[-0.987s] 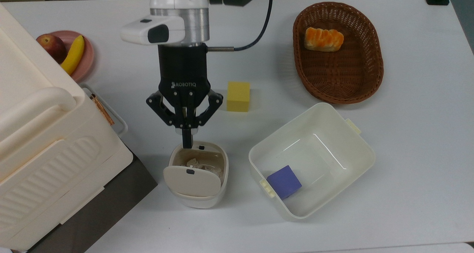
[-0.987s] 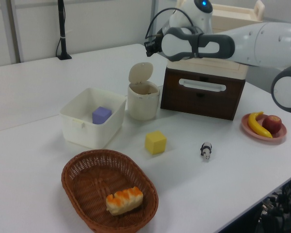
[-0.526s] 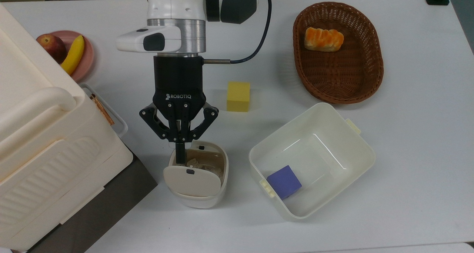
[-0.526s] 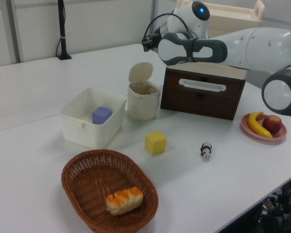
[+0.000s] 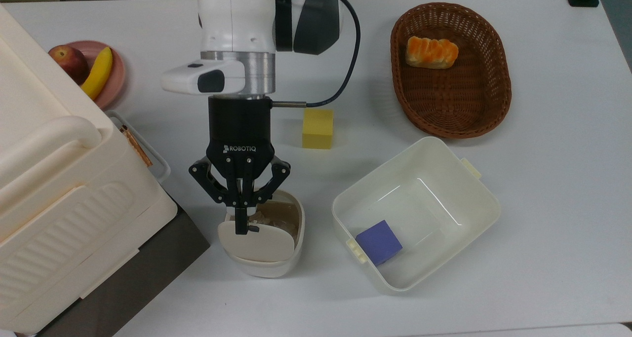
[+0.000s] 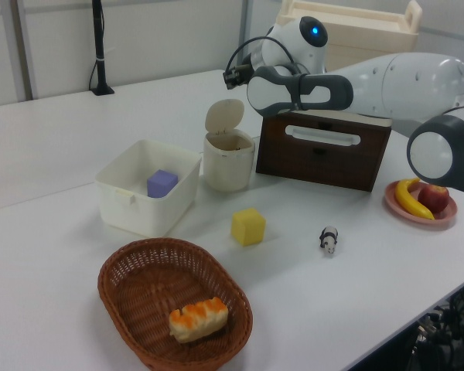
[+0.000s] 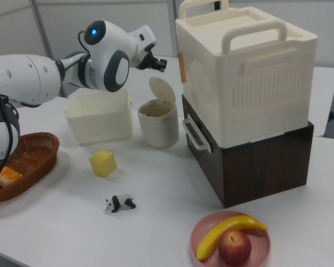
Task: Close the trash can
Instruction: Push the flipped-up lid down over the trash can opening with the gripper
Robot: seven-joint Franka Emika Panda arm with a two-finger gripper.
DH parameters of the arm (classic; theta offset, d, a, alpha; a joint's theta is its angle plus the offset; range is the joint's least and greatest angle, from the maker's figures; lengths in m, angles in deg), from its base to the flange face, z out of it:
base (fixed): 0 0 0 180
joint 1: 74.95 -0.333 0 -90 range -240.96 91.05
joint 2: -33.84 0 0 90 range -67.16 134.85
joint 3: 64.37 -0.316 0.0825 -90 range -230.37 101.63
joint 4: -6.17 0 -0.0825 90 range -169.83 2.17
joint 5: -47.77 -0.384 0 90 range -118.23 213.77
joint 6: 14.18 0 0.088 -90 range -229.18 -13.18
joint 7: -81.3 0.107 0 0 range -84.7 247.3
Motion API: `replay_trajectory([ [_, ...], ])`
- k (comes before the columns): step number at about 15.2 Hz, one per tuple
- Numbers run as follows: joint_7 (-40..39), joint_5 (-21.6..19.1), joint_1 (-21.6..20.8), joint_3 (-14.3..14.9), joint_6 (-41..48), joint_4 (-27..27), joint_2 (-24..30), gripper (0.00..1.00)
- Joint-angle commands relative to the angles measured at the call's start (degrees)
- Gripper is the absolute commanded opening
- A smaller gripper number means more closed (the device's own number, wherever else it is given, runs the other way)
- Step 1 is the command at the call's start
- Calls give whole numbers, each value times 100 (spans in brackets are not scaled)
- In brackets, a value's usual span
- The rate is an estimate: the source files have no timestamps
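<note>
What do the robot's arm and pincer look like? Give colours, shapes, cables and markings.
The arm has rounded white shells with dark grey joint sections and a silver ring at the wrist. A black cable loops beside it. The black pincer is marked ROBOTIQ in white, with slim linkage fingers.

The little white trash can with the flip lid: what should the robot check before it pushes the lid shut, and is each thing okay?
1. Lid state: the small cream-white plastic trash can has its beige-grey hinged lid standing up, open. Not ok yet.
2. Fingers: the black two-finger gripper is shut, fine for pushing. Ok.
3. Position: in the top view the gripper sits over the lid's upper edge. Ok.
4. Contact with the lid: cannot tell.
5. Rubbish poking above the rim: none seen in the right view. Ok.
6. Neighbours: the cream rectangular tub stands apart. Ok.
</note>
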Motion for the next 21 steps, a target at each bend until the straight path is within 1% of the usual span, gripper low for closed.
replay_trajectory([
  [1, -184, 107, 16, 59, -94, 148, -179, 0],
  [7, -193, 265, 86, 42, -94, 77, -215, 0],
  [9, -202, 388, 112, 24, -94, -106, -49, 0],
  [12, -211, 572, 174, -29, -94, -624, 373, 0],
  [14, -211, 582, 148, -37, -94, -801, 444, 0],
  [16, -211, 625, 148, -81, -86, -810, 418, 0],
  [21, -211, 678, 148, -82, -94, -767, 418, 0],
])
